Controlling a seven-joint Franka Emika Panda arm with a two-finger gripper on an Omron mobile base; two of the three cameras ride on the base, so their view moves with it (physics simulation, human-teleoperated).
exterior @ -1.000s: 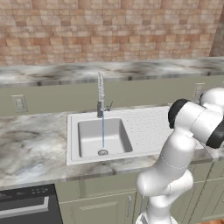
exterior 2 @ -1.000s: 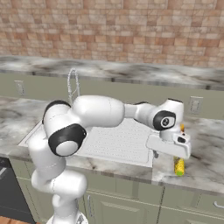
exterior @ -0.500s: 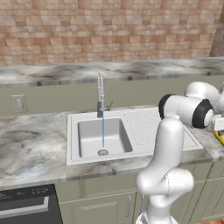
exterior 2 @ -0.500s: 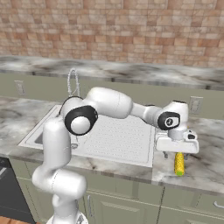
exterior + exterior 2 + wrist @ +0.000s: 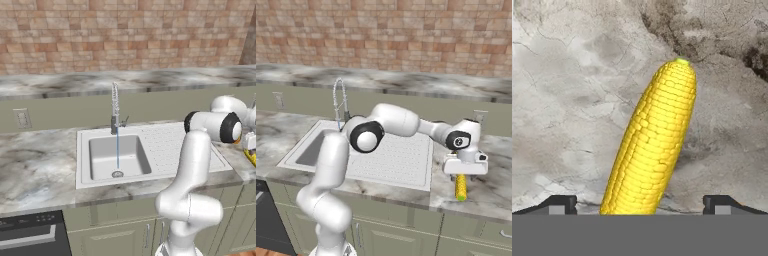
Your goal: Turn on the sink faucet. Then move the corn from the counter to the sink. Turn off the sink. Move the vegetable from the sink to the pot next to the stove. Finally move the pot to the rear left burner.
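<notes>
Corn lies flat on the marble counter to the right of the sink, near the counter's front edge, and that is where your gripper hangs. From the right base view you see the hand just above the cob, pointing down, with the cob's near end sticking out below it toward the counter edge. In the hand view the corn runs up the middle between the two finger tips, which stand wide apart, one on each side, neither touching the cob. You hold nothing.

Water runs in a thin stream from the faucet straight down to the drain of the basin. The faucet stands at the far rim of the sink, left of the ribbed drainboard. Your arm reaches across that drainboard from the left to the corn. In the left base view the hand sits at the far right edge, with a sliver of yellow just beneath it.
</notes>
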